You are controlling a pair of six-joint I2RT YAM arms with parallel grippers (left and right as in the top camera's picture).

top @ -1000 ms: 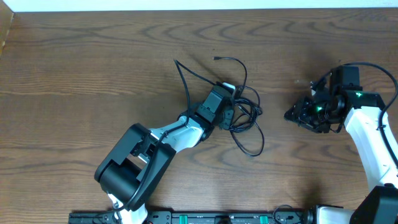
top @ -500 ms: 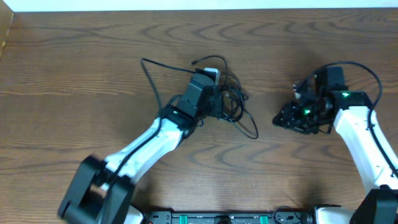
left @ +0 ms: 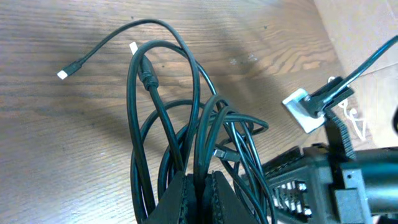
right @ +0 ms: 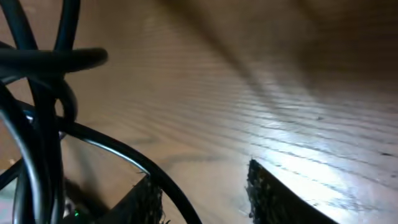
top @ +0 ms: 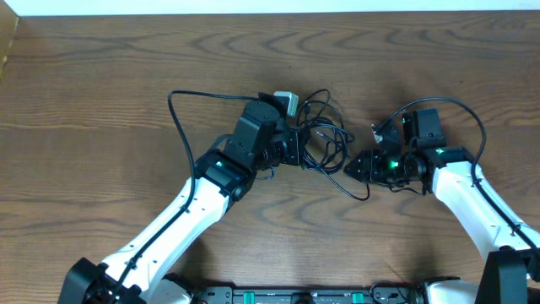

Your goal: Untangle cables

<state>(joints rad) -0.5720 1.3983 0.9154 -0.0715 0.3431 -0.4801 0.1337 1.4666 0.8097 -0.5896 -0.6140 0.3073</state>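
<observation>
The wooden desk (top: pixel 101 101) carries both arms and one knot of cabling near its centre. The left arm (top: pixel 194 203) reaches diagonally up from the lower left edge to the knot. The right arm (top: pixel 472 194) comes in from the lower right, with its wrist pointed left toward the same knot. The black cable bundle (top: pixel 325 143) hangs between the two wrists as several overlapping loops. The left arm's own cable arcs away to the left and curves back over the arm. Left jaws: closed on the bundle; the wrist view shows several strands (left: pixel 186 124) pinched together between the pads. Right jaws: open, at the right edge of the bundle; its wrist view shows the pads (right: pixel 273 193) apart, one strand (right: pixel 118 155) crossing beside the other pad, nothing clamped. The left arm's own camera sits at the upper edge of the bundle, just beside the left wrist. A small light-tipped connector end (left: pixel 63 74) hangs in the air with the lifted loops.
</observation>
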